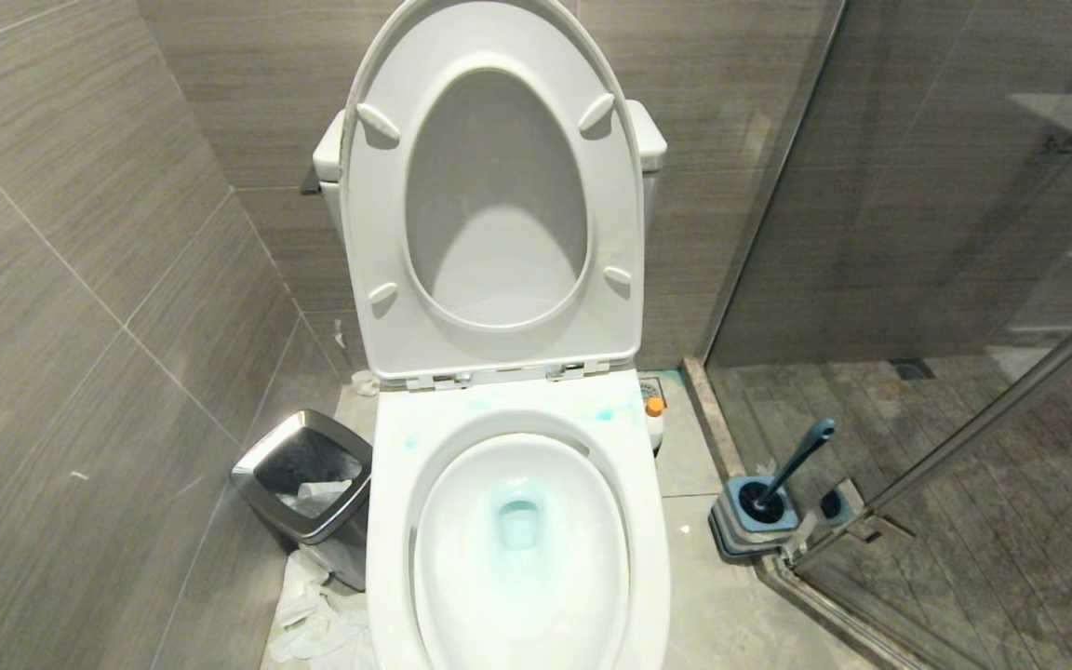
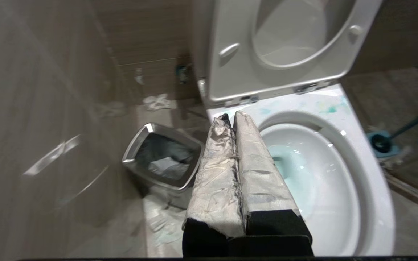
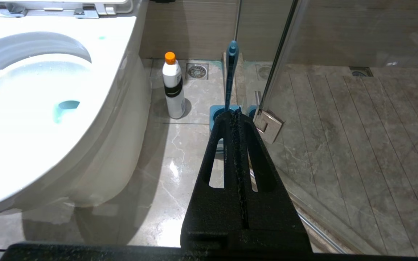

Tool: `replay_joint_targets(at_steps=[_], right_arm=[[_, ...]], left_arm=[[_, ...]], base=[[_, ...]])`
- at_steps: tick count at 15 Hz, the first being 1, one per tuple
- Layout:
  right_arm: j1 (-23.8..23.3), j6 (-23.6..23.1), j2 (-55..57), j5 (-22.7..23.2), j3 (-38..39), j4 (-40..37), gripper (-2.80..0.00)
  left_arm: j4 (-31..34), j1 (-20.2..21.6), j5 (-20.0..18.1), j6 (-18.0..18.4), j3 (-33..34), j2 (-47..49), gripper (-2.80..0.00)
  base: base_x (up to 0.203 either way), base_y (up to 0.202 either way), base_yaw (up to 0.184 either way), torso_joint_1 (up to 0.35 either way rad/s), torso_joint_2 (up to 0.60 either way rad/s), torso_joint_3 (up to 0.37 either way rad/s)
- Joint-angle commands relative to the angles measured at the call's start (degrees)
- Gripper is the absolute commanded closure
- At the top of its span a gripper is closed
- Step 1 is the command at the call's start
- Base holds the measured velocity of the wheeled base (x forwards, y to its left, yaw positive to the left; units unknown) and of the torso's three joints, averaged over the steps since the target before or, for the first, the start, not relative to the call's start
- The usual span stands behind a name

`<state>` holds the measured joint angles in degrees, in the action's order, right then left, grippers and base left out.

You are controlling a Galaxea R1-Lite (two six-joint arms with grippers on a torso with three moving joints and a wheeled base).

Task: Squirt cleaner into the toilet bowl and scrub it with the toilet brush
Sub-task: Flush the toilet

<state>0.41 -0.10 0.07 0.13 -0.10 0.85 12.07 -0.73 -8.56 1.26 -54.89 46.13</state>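
Note:
The white toilet bowl stands in the middle with its seat and lid raised. Pale blue cleaner tints the water and smears the back rim. The slate-blue toilet brush stands in its grey-and-blue holder on the floor to the right. My left gripper, its fingers wrapped in white covering, is shut and empty above the bowl's left rim. The right gripper is shut and empty over the floor, its tips in line with the brush. Neither arm shows in the head view.
A white bottle with an orange cap stands on the floor between toilet and brush holder. A steel-rimmed black bin sits left of the bowl with crumpled paper beside it. A glass shower door and its hinge close off the right.

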Motion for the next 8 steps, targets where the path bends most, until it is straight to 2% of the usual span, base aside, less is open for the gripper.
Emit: replay_joint_targets(at_steps=[1, 3, 5, 8], right_arm=[[0.0, 0.0, 0.1, 0.0, 0.0, 0.0, 0.00], [0.0, 0.0, 0.1, 0.0, 0.0, 0.0, 0.00], [0.0, 0.0, 0.1, 0.0, 0.0, 0.0, 0.00], [0.0, 0.0, 0.1, 0.0, 0.1, 0.0, 0.00]], left_arm=[[0.0, -0.1, -3.0, -0.8, -8.1, 14.3, 0.00], [-1.6, -0.1, -4.5, -1.4, -13.2, 21.2, 0.00], [-5.4, -0.1, -4.4, -1.7, -17.7, 28.7, 0.00], [-16.5, -0.1, -1.4, -2.3, -24.4, 39.9, 0.00]], base=[[0.000, 0.000, 0.000, 0.000, 0.00, 0.000], [0.000, 0.000, 0.000, 0.000, 0.00, 0.000], [0.000, 0.000, 0.000, 0.000, 0.00, 0.000], [0.000, 0.000, 0.000, 0.000, 0.00, 0.000]])
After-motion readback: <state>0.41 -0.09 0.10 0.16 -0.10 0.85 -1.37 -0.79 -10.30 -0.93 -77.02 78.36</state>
